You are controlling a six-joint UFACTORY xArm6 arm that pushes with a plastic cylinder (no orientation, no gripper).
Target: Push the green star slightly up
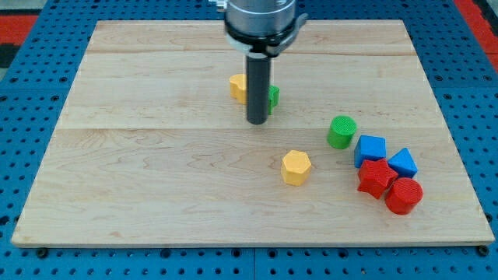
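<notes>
One dark rod stands upright, my tip (257,122) on the pale wood worktop (156,171), hiding most of the green star (273,96); yellow block (238,86) behind; no gripper in view

Robotics lab bench, wooden board (156,194) on blue perforated base (23,117)

Yellow hexagon (296,167) sits mid-counter (140,194). Over on the view's right, green cylinder (341,131), two blue blocks (370,148), two red ones (376,178) cluster tight.
</notes>
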